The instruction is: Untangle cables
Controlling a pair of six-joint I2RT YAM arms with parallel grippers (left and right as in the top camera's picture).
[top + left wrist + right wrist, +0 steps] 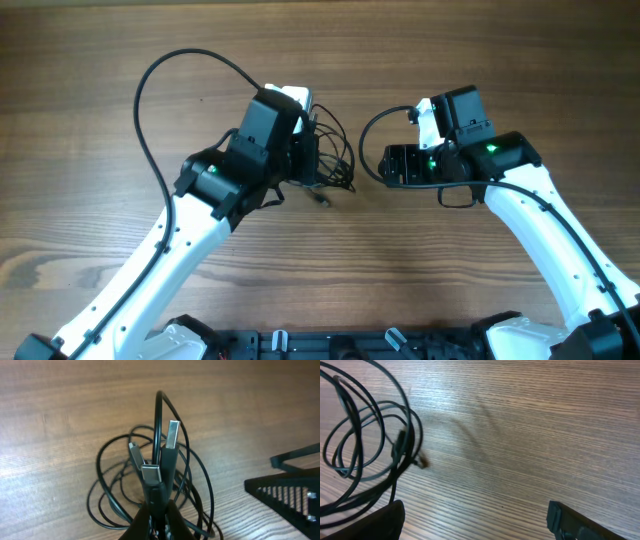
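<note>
Well above the counter (pixel 330 270), near its middle, we note the left hand (pixel 159 512) pinched tight on the cables (pixel 167 457). It clamps the bundle just below three metal-tipped plugs (pixel 173 434) that stand upward, the slack hanging in coils in the air beneath it. Just beside the tangle, the right hand (pixel 477 519) gapes wide, holds nothing, and stands clear of the cables.

Cables (pixel 340 165) hang above table (pixel 100 60), left of right pincer (pixel 389 167).
</note>
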